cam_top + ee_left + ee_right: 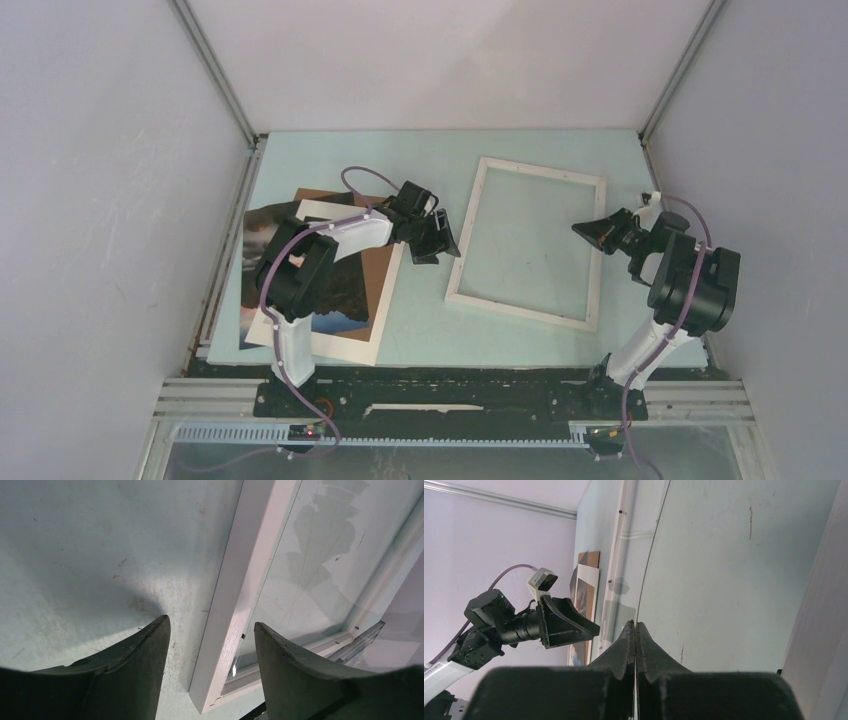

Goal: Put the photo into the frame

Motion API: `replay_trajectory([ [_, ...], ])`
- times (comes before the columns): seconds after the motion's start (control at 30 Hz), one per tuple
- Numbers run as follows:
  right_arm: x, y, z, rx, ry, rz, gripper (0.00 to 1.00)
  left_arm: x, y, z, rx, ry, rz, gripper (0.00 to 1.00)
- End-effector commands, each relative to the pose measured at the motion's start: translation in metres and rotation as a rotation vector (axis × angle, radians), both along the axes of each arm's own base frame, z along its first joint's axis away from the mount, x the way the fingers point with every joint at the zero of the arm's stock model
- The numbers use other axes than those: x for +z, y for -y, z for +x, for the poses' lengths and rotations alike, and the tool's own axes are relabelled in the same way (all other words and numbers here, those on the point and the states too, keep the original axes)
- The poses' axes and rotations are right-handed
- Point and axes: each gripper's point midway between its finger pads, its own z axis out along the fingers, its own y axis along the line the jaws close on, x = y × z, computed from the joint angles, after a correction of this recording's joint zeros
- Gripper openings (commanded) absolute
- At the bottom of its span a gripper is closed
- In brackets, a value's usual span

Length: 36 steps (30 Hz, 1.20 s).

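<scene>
**Table** [430, 335] – pale teal top; everything listed below lies on or over it.

**Frame** [545, 171] – thin, white, lying flat right of centre, with a clear pane. We see only the table through it, so we judge it is not yet filled.

**Brown board** [378, 275] – flat on the left side, well apart from the frame and partly under the photo.

**Photo** [340, 310] – print lying on the board under a separate white mat, partly hidden by the left arm. Neither gripper touches it. We judge the task is at an early stage: the photo has yet to be picked up, carried across and set in.

**Left gripper** [211, 624] – jaws spread fairly wide and holding nothing. It hangs just above the frame's left rail, which shows between the fingers in the wrist view. We cannot tell whether a finger touches the rail.

**Right gripper** [636, 624] – jaws pressed together, at the frame's right side. A fine dark line runs up from the tips, perhaps the pane's edge. We cannot tell whether it is pinched.
</scene>
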Motion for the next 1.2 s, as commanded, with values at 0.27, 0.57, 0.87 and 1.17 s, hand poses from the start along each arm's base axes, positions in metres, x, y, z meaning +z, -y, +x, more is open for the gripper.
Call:
replay_trajectory([
  [0.27, 0.015, 0.005, 0.015, 0.013, 0.070, -0.045, 0.00, 0.015, 0.009, 0.008, -0.037, 0.061, -0.016, 0.62],
  [0.57, 0.014, 0.002, 0.017, 0.030, 0.072, -0.051, 0.00, 0.007, 0.000, 0.000, -0.085, 0.084, 0.084, 0.62],
  [0.87, 0.018, -0.002, 0.019, 0.049, 0.074, -0.068, 0.00, -0.007, -0.008, -0.003, -0.087, 0.047, 0.185, 0.58],
  [1.17, 0.022, 0.000, 0.018, 0.049, 0.067, -0.043, 0.00, -0.022, -0.019, -0.007, -0.080, 0.008, 0.254, 0.58],
])
